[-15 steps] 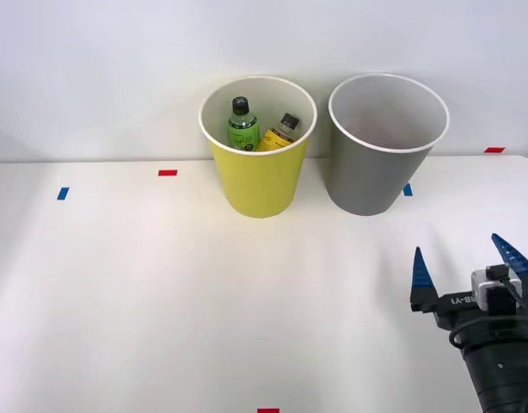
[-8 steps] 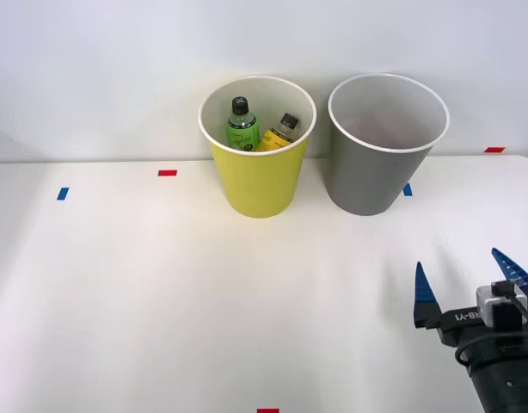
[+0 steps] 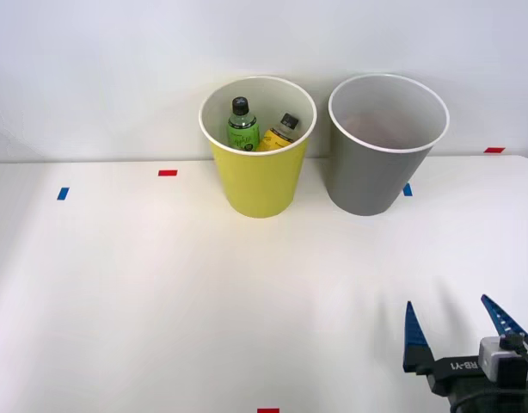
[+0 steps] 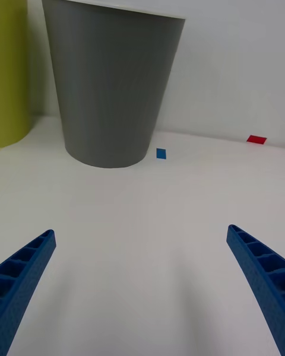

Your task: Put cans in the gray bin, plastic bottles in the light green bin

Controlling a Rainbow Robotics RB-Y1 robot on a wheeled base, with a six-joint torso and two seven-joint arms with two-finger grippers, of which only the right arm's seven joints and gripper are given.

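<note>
Front view: right gripper (image 3: 456, 332) low at the near right of the worktop (image 3: 161, 292), jaws spread wide, nothing between them. Both bins sit well ahead of the jaws, standing upright: gray bin (image 3: 385, 146) roughly straight ahead, light green bin (image 3: 259, 151) ahead and off to the jaws' left, just beside the gray one, whether touching I can't tell. Two plastic bottles (image 3: 257, 127), one green and one yellow, black caps, are inside the light green bin. No can or loose bottle on the worktop, so the bottle half looks done; the gray bin's bottom is hidden, so cans unconfirmed. Step in hand reads as an empty-handed move back toward the near edge, between or after drops. Next move, if any, needs a fresh item within reach; otherwise park the arm.

Right wrist view: gray bin wall (image 4: 113, 83) up close, green bin edge (image 4: 13, 65), blue fingertips (image 4: 27, 261) far apart over bare worktop. It adds outer walls only; bin insides and the bottles come from the front view.
</note>
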